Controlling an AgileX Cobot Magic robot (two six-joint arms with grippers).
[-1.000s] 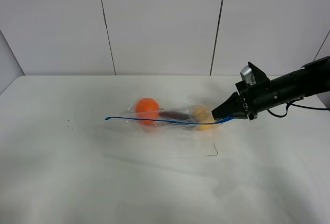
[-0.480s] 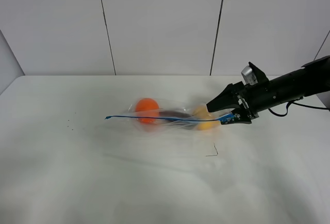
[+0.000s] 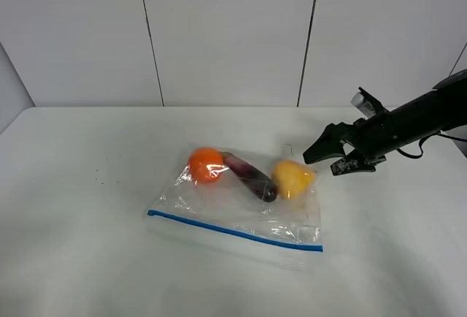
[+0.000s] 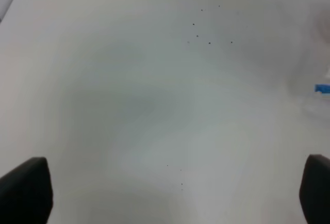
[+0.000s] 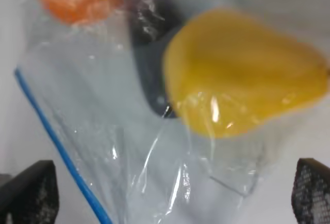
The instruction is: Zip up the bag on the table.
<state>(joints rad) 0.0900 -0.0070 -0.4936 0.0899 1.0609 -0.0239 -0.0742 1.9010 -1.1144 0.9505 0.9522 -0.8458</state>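
Exterior high view: the bag [image 3: 241, 207] is seen lying flat on the desk [image 3: 87, 258], near its middle, with the blue zipper strip [image 3: 233, 231] along the edge nearest the camera. Through the clear film an orange toy [image 3: 206, 163], a purple toy [image 3: 249, 177] and a yellow toy [image 3: 292, 178] are seen in a row along the far side, away from the strip.

The right tool [image 3: 330, 156] is held above the desk just beside the yellow toy's end of the bag, jaws spread and nothing between them. In the right wrist view both fingertips [image 5: 28, 193] sit wide apart with the bag [image 5: 129, 146] lying loose below. The left tool [image 4: 165, 193] is likewise seen wide open over bare desk, empty; only the blue end of the strip [image 4: 322, 88] shows at the edge of its view.

The film is judged thin, crinkly and slippery, so it should buckle rather than push. The toys are probably light, giving little anchoring weight, so the bag is likely to slide when the strip is pressed. The strip is the stiffest part and the proper hold: one end should be pinned while the other tool pinches along it. Whether the strip is already sealed cannot be told.
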